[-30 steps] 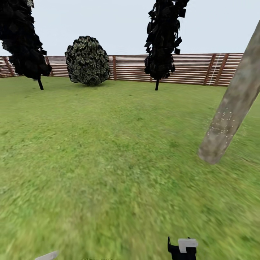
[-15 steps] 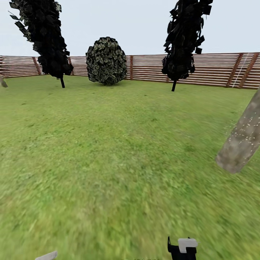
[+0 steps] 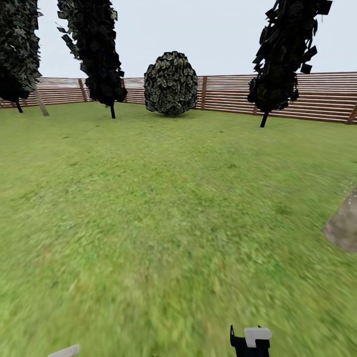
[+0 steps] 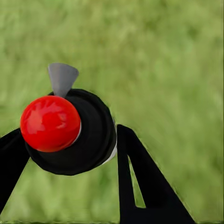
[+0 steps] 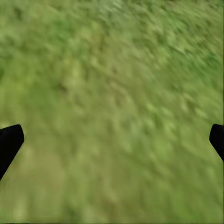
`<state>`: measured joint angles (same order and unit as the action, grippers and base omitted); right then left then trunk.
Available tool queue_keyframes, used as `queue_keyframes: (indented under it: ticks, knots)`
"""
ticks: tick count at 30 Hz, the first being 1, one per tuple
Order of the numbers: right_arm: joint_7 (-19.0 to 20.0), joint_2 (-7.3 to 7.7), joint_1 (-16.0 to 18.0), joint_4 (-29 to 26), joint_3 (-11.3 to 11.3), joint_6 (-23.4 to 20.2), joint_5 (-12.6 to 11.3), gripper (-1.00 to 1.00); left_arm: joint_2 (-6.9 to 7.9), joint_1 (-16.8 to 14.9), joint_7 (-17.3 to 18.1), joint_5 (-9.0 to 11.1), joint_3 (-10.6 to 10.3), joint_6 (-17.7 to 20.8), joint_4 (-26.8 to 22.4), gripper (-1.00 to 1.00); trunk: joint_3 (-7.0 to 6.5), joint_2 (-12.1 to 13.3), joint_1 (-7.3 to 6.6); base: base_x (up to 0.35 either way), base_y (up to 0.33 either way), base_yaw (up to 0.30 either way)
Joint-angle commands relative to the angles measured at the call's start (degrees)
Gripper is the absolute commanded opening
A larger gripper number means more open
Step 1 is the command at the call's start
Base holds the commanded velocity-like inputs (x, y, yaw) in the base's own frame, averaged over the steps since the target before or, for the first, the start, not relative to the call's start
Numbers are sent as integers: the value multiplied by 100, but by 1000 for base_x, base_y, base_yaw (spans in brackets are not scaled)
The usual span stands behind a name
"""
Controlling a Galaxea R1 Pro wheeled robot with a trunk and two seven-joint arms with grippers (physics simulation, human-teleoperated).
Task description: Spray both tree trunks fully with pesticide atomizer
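My left gripper (image 4: 70, 135) is shut on the pesticide atomizer (image 4: 79, 135), a black bottle with a red top (image 4: 50, 123) and a grey nozzle, held over the grass floor (image 4: 168, 60). A black finger (image 4: 135, 177) presses its side. In the head view the base of one pale mottled tree trunk (image 3: 343, 227) shows at the right edge, and a thin pale trunk (image 3: 41, 103) leans far off at the left by the fence. My right gripper (image 5: 112, 140) stands open over bare grass; it also shows as a black body with a white tip (image 3: 251, 341) at the bottom edge.
The lawn (image 3: 163, 213) stretches to a brown slat fence (image 3: 317, 96). Near-black conifers (image 3: 96, 54) (image 3: 285, 54) and a round bush (image 3: 171, 84) stand along it. A pale grey tip (image 3: 64, 351) pokes in at the bottom left.
The camera has turned left, so the whole scene has slid right. The near trunk has gone from mid-right to the right edge, and more trees have come in at the left. Both grippers hold their poses.
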<state>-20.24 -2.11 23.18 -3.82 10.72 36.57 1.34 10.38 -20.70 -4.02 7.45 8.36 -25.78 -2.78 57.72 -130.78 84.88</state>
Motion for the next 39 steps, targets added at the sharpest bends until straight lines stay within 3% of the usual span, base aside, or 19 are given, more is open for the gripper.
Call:
queue_keyframes:
  ticks: [1, 39]
  knots:
    - [-59, -2, 3, 4, 44, -1, 15, 100, -1, -4, 6, 29, 8, -19, 6, -100, 5, -2, -2, -73, 0, 279]
    - [-57, -9, 3, 4, 44, -18, 15, 100, -1, -4, 7, 29, 8, -15, 15, -100, 5, -2, -2, -4, 0, 279]
